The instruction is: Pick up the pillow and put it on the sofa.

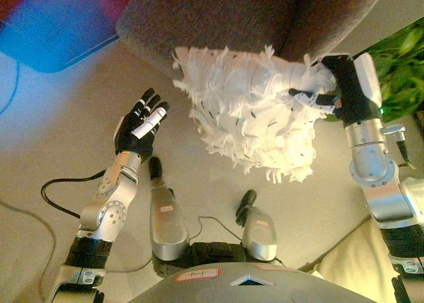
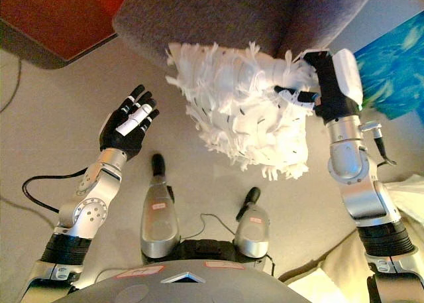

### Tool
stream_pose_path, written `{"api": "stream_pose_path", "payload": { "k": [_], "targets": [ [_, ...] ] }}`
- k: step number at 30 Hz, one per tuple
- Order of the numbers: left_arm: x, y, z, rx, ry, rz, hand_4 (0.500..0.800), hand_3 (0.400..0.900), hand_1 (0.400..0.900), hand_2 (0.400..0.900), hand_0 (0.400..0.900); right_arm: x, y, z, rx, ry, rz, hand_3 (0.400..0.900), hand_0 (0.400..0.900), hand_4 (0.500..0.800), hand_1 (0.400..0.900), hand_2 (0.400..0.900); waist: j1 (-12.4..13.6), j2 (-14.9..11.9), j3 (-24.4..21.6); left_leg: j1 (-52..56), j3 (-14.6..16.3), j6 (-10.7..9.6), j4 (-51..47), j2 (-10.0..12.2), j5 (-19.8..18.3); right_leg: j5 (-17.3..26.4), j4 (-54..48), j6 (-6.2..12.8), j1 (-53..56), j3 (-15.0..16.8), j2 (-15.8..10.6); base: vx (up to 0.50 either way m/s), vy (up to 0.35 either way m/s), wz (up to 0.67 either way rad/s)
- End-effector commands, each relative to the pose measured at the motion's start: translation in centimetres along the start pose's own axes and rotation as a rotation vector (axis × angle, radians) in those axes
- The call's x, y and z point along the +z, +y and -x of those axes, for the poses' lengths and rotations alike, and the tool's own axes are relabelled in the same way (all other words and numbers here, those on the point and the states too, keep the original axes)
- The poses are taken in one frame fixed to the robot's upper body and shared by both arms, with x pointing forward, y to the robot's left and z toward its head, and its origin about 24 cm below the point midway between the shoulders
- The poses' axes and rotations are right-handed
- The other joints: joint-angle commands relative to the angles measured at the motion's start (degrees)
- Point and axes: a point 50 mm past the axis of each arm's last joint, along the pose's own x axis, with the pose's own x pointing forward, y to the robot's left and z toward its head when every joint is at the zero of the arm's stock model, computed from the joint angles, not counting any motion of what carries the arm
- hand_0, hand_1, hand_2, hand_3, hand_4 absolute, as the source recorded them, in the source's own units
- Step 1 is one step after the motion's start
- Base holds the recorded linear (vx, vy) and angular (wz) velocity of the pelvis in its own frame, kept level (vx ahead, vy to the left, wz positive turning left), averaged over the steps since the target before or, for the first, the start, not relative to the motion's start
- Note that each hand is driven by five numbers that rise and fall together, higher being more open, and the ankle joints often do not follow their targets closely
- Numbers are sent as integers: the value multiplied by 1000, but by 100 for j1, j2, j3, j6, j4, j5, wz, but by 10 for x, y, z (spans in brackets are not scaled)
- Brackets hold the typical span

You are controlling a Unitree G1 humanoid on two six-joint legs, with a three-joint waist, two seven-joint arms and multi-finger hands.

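A white shaggy pillow [image 1: 248,107] hangs in the air in front of the grey sofa [image 1: 218,18], its top edge close to the sofa's front. My right hand [image 1: 324,87] grips the pillow's right side, fingers curled into the fringe. My left hand [image 1: 140,124] is raised to the left of the pillow, apart from it, with fingers straight and spread and nothing in it. The same scene shows in the right eye view, with the pillow [image 2: 242,104] and the right hand [image 2: 311,84].
A beige carpeted floor [image 1: 59,137] lies below. A green plant [image 1: 401,67] stands at the right edge. A cream cushion or seat [image 1: 351,266] shows at the lower right corner.
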Motion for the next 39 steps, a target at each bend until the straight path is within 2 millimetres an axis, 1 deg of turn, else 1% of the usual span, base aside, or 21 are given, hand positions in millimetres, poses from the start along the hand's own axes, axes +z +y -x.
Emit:
{"api": "stream_pose_path", "payload": {
  "k": [1,4,6,10,13,17,19,23,29,31,32,33,34,36,39],
  "targets": [
    [0,-10,11,-65,-32,4,800,900,900,900,900,54,-63,-12,-204,-336,13,400,400,500,400,400,-23,40,-1472,1063,320,487,-723,102,-366,1212,-703,-9,-271,53,-9,95,-20,0],
    [-3,-9,11,-73,-16,6,800,900,900,900,900,56,-75,-21,-217,-335,27,400,400,500,400,400,6,-3,-1635,1250,428,460,-1019,71,-273,1297,-876,19,-115,-54,40,73,-23,9],
    [-4,-8,13,-75,-3,7,800,900,900,900,900,56,-84,-27,-220,-329,43,400,400,500,400,400,26,-23,-1718,1316,437,433,-1040,75,-323,1297,-953,23,-26,-122,74,81,-15,12],
    [-5,-4,17,-88,13,-2,800,900,900,900,900,59,-99,-45,-202,-311,61,400,400,500,400,400,133,-116,-1873,1375,421,413,-1069,38,-340,1301,-1077,11,79,-253,69,91,-20,7],
    [-4,0,22,-104,26,-11,800,900,900,900,900,56,-107,-56,-155,-270,101,400,400,500,400,400,284,-216,-1948,1394,355,396,-1083,23,-353,1313,-1114,11,170,-369,87,111,-57,11],
    [-1,4,28,-128,45,-38,800,900,900,900,900,42,-111,-68,-112,-182,126,400,400,500,400,400,514,-363,-1966,1384,271,355,-1080,53,-340,1306,-1192,4,294,-571,115,94,-90,14],
    [1,6,31,-133,49,-51,800,900,900,900,900,34,-111,-76,-105,-136,138,400,400,500,400,400,638,-389,-1934,1428,219,333,-1077,88,-367,1301,-1233,-5,382,-664,152,116,-85,14],
    [8,8,34,-169,33,-93,800,900,900,900,900,19,-117,-92,-134,-44,150,400,400,500,400,400,893,-465,-1914,1407,73,322,-1102,75,-360,1286,-1324,-19,487,-808,189,106,-79,15],
    [14,9,35,-198,53,-113,800,900,900,900,900,-2,-132,-113,-181,103,195,400,400,500,400,400,1237,-479,-1858,1360,-139,309,-1104,39,-342,1278,-1340,-21,596,-975,194,99,-56,16],
    [15,10,35,-200,59,-118,800,900,900,900,900,-5,-136,-117,-184,144,229,400,400,500,400,400,1305,-469,-1843,1345,-198,305,-1096,34,-340,1284,-1341,-13,617,-1006,184,92,-48,16],
    [15,10,35,-203,65,-122,800,900,900,900,900,-10,-139,-119,-202,197,229,400,400,500,400,400,1363,-467,-1833,1340,-238,304,-1097,30,-337,1287,-1343,-6,632,-1028,183,65,-35,11],
    [15,10,35,-203,65,-121,800,900,900,900,900,-10,-139,-120,-206,200,231,575,575,605,575,575,1361,-459,-1829,1341,-243,304,-1097,31,-337,1288,-1343,-6,636,-1033,182,63,-31,10],
    [16,10,34,-208,68,-125,800,900,900,900,900,-14,-142,-121,-227,237,242,900,900,800,900,900,1400,-452,-1819,1340,-268,303,-1094,30,-335,1292,-1344,-3,653,-1053,180,50,-22,8],
    [16,9,34,-217,70,-127,800,900,900,900,900,-18,-146,-123,-254,274,259,900,900,800,900,900,1453,-428,-1799,1339,-312,300,-1087,31,-340,1299,-1344,4,679,-1072,168,62,-20,11],
    [17,7,34,-232,69,-128,800,900,900,900,900,-15,-149,-127,-317,292,269,900,900,800,900,900,1514,-397,-1768,1344,-367,307,-1084,29,-359,1299,-1346,9,720,-1099,159,26,-9,4]
  ]
}}
